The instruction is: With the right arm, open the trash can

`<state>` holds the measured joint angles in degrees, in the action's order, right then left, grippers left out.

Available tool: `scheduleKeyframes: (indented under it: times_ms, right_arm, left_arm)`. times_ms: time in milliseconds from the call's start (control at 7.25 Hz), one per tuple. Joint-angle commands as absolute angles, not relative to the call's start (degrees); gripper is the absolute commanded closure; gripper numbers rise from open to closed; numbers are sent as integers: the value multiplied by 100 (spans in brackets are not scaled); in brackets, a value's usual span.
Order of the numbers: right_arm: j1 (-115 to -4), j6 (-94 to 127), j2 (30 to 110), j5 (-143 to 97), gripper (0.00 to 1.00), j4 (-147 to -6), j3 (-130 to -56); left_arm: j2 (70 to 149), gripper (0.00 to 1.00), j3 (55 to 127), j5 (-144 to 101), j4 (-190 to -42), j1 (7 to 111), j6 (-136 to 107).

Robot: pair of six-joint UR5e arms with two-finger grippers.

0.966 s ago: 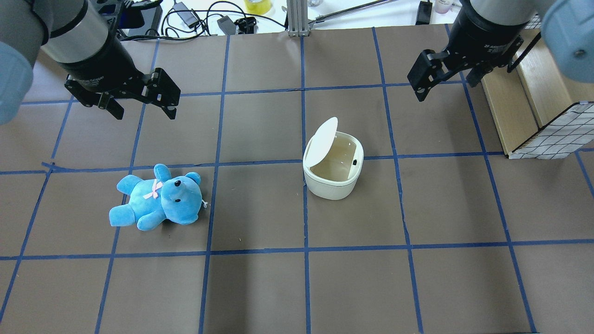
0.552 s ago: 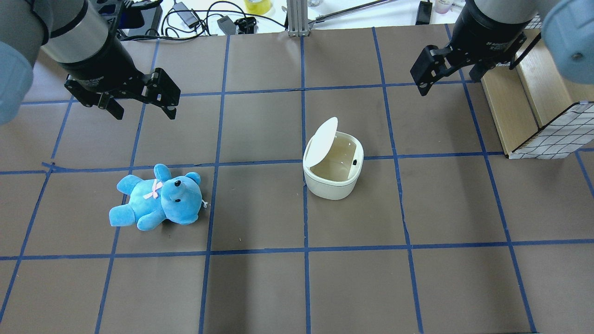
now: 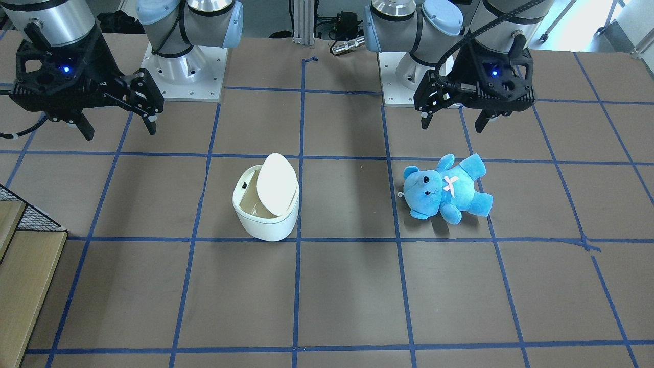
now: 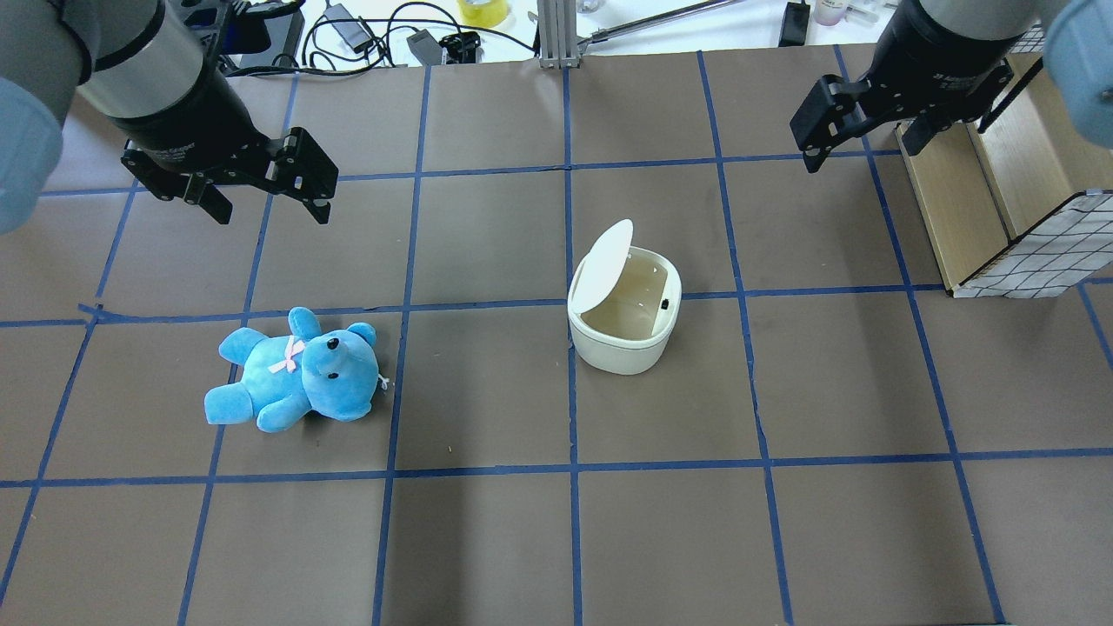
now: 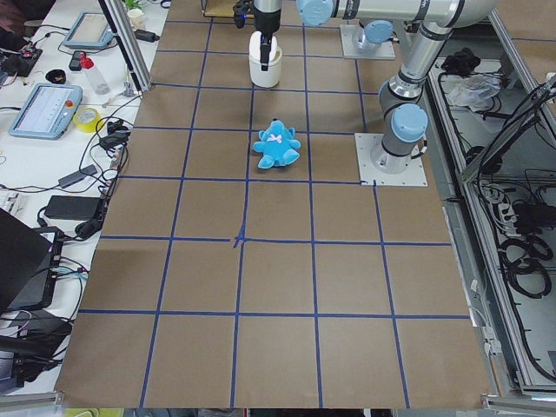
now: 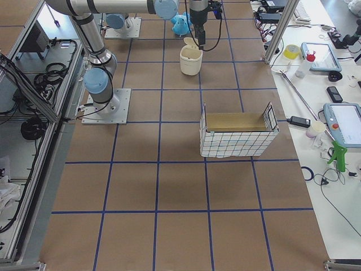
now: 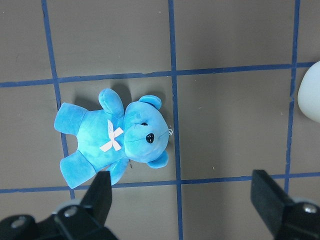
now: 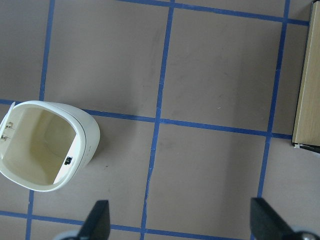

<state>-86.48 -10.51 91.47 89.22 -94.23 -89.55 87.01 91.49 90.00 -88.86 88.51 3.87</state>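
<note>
The white trash can [image 4: 617, 352] stands near the table's middle with its flip lid [image 4: 603, 266] raised upright on its left side; the inside is bare. It also shows in the front view [image 3: 265, 227] and the right wrist view [image 8: 89, 140]. My right gripper [image 4: 861, 148] is open and empty, high above the table, far back and to the right of the can; in the front view the right gripper [image 3: 120, 130] is at the left. My left gripper [image 4: 271, 211] is open and empty, above and behind the blue teddy bear [image 4: 296, 376].
A wooden box with a wire-mesh wall [image 4: 1026, 217] sits at the table's far edge, close under my right arm. Cables and small devices [image 4: 365, 35] lie beyond the far edge. Blue tape lines grid the brown table.
My right gripper has moved farther back and to the right, away from the open trash can. The left arm, the can and the teddy have not moved.
</note>
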Motion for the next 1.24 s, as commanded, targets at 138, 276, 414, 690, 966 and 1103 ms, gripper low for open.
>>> scheduleKeyframes:
  times_ms: [138,276,414,690,966,1103]
  right_arm:
    - [-8692,-678,9158,8912,0,-9448,-8965]
    - [-8849,-372,9150,8921,0,-9457,-8965]
    - [-8972,-256,9123,8930,0,-9474,-8956]
    - [-8974,-325,9114,8938,0,-9475,-8930]
    - [-8956,-438,9097,8947,0,-9475,-8930]
    - [-8947,-613,9097,8982,0,-9475,-8930]
  left_arm:
    - [8701,0,9149,9000,-8886,8851,387]
    - [8701,0,9149,9000,-8886,8851,387]
    - [8701,0,9149,9000,-8886,8851,387]
    - [8701,0,9149,9000,-8886,8851,387]
    - [8701,0,9149,9000,-8886,8851,387]
    - [8701,0,9149,9000,-8886,8851,387]
